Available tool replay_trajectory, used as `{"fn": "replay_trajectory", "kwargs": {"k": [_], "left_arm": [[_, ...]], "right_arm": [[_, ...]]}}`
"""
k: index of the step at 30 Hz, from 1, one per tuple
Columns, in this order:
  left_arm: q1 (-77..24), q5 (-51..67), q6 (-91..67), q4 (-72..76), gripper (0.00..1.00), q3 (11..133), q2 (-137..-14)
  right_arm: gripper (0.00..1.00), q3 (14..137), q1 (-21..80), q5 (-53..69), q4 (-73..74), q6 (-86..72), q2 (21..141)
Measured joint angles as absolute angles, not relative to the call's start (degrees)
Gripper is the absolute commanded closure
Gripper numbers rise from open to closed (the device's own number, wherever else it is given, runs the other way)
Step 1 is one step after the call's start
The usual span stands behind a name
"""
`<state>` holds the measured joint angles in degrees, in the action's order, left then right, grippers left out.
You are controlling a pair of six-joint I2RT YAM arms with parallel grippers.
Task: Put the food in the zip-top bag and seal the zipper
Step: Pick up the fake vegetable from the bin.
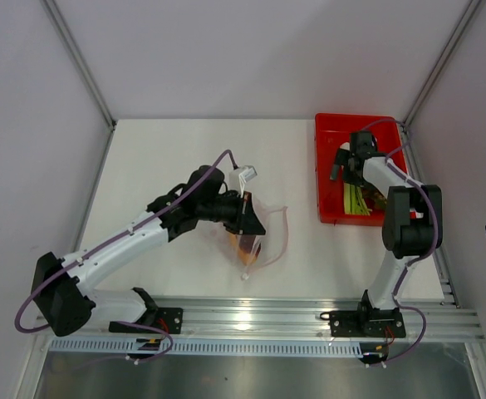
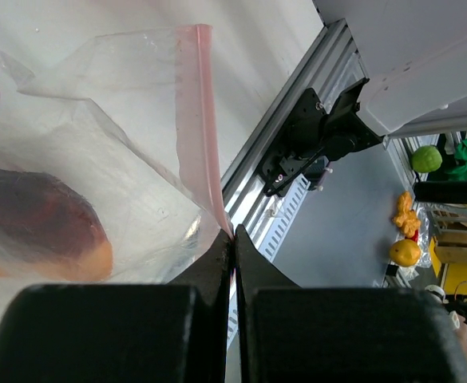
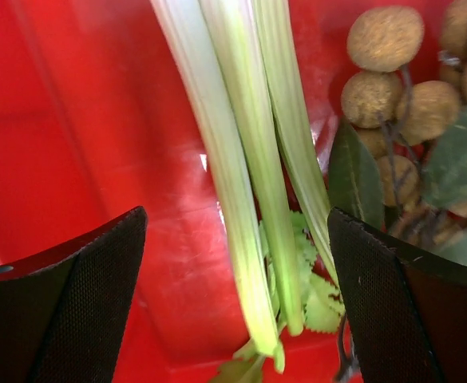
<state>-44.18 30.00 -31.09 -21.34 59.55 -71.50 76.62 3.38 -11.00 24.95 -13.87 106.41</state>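
Seen from the top external camera, the left arm reaches to the middle of the white worktop [image 1: 168, 158]. There the left end effector [image 1: 249, 220] holds the clear zip-top bag [image 1: 272, 233] by one edge. A dark-red-skinned wedge [image 1: 244, 246] shows inside the bag. At the far right sits a red tray [image 1: 326, 179], with the right end effector [image 1: 346, 162] over it and the green-and-white stalk [image 1: 356, 199] lying in its near part.

In the left wrist view, the left end effector's fingers [image 2: 209, 271] are pressed together, pinching the bag where the pink-red zipper [image 2: 197, 120] strip ends. The dark-red wedge lies inside the bag at the left.

In the right wrist view, the right end effector's fingers [image 3: 73, 303] stand wide apart, one on each side of the stalk, apart from it and gripping nothing. A bunch of small round fruits [image 3: 385, 36] with dark leaves lies just right of the stalk in the tray.
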Motion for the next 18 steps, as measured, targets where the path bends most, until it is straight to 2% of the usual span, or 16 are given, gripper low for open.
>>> {"fn": "replay_trajectory", "kwargs": {"k": [8,10,15,18], "left_arm": [[-44.2,31.0,-31.1,-20.5,1.0,58.9,-72.3],[-44.2,31.3,-31.1,-20.4,0.99,58.8,-72.3],[-44.2,31.8,-31.1,-19.7,1.0,58.5,-72.4],[-44.2,31.8,-31.2,-19.5,0.99,58.0,-72.4]], "right_arm": [[0.07,78.7,2.2,-10.7,25.4,-12.8,112.6],[0.1,78.8,2.1,-10.7,25.5,-12.7,113.3],[0.23,78.6,2.0,-9.5,25.4,-12.4,113.5],[0.38,77.7,2.0,-9.1,24.5,-12.1,113.5]]}}
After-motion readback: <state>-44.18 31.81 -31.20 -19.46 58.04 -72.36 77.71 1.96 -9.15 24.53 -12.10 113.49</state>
